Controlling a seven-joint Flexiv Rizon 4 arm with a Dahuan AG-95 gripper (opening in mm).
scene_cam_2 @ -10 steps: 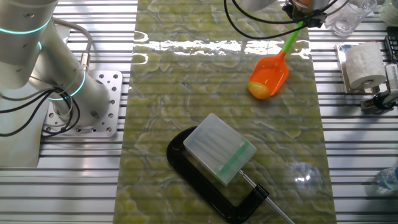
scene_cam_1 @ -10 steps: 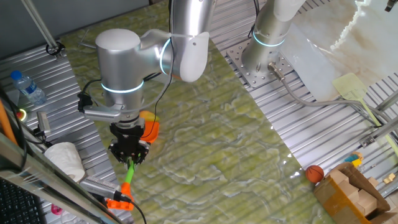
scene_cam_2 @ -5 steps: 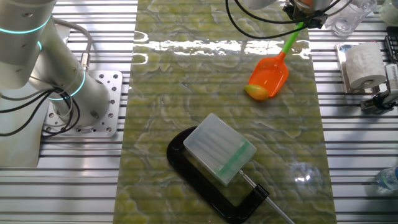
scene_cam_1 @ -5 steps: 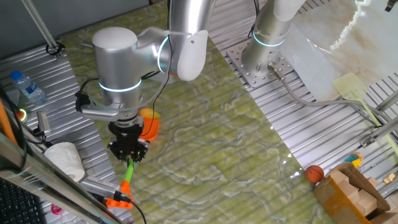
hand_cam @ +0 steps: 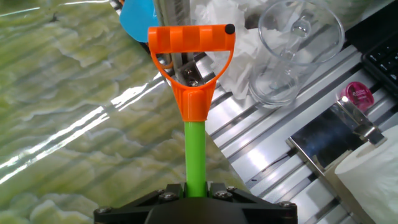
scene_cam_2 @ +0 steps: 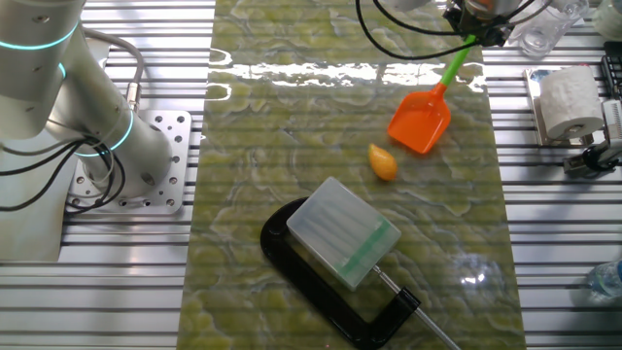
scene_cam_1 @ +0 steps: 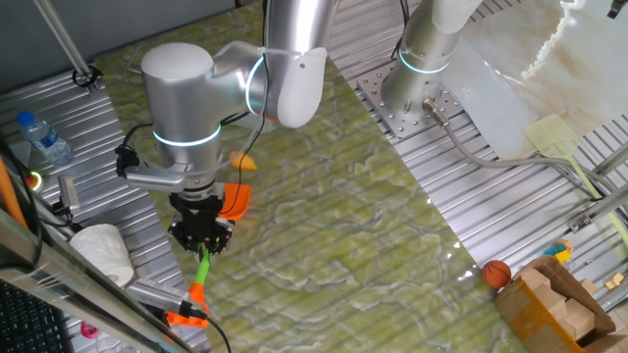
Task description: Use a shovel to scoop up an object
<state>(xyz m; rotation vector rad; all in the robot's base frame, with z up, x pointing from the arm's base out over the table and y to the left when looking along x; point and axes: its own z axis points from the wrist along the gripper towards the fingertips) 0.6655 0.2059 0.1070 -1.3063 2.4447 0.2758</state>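
Green marbled surface (scene_cam_1: 324,216). One fixed view: arm hides most of the shovel (scene_cam_1: 201,270); hand (scene_cam_1: 202,241) is clamped on its green shaft, the object (scene_cam_1: 243,163) only peeks out. Other fixed view: hand cut off at top edge; object lies on the surface just beside the blade, apart. Hand view: fingers hidden, handle visible.

Green marbled mat (scene_cam_2: 292,146), ribbed metal table (scene_cam_2: 554,224)

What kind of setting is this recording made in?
Most likely a robotics lab bench, not a home or kitchen. A second arm's base is bolted to a slatted aluminium table, a green patterned mat serves as the work surface, and a black C-clamp lies on it.
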